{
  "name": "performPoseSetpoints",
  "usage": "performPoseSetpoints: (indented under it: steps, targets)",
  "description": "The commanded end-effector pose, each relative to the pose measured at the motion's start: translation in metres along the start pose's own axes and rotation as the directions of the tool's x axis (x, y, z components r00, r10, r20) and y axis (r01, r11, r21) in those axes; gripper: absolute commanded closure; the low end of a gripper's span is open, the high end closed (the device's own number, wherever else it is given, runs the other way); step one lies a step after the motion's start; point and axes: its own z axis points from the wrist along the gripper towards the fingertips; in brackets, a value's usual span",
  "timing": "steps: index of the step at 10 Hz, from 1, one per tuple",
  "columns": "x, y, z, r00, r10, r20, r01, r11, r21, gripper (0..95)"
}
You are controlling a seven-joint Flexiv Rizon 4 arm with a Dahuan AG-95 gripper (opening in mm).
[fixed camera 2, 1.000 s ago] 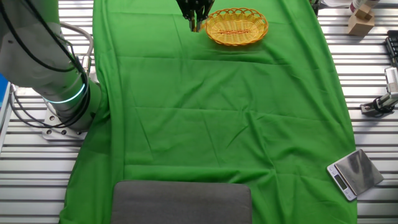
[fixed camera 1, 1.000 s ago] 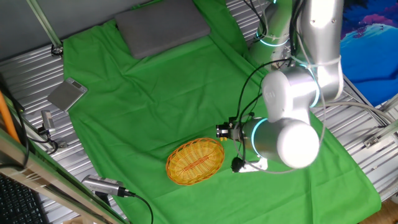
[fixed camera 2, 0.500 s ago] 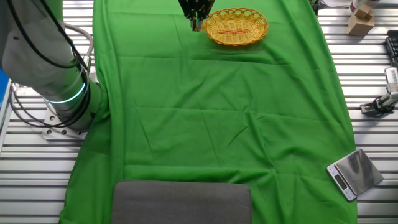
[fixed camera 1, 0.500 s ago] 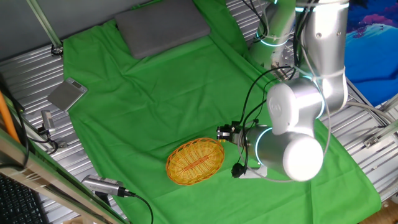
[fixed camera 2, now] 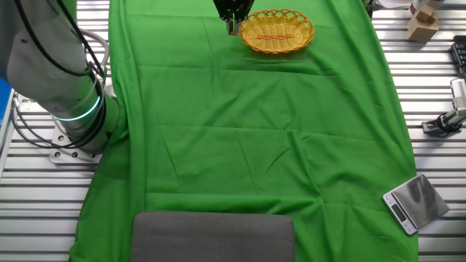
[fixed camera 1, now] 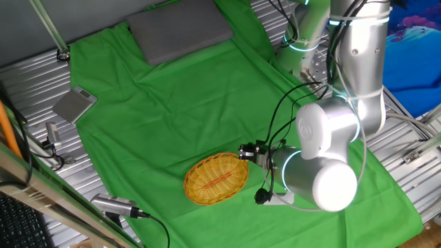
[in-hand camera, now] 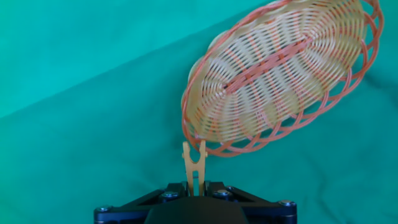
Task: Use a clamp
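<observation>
Pincer (in-hand camera: pixel 194 194) fingertips below frame edge.

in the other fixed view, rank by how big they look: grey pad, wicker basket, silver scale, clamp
Largest to smallest:
1. grey pad
2. wicker basket
3. silver scale
4. clamp, a speck at the end effector

The pad is nearest the camera, which inflates it.

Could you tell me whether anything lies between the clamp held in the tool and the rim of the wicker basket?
Nothing visible does. In the hand view the clamp, held in the tool, points its prongs at the wicker basket's rim, with only green cloth beneath.
</observation>
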Motion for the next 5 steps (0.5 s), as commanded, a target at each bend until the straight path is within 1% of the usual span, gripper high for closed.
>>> performPoseSetpoints:
  steps: [1, 3, 5]
  targets:
    - [-0.0011, -0.0001, 0.0001, 1.000, 0.000, -0.008, 0.000, 1.000, 0.003, 95.0]
    - [-0.0023, -0.0002, -0.0001, 1.000, -0.002, -0.018, 0.002, 1.000, 0.008, 95.0]
    - [-0.0018, -0.0001, -0.0009, 1.000, -0.014, -0.020, 0.014, 1.000, 0.009, 95.0]
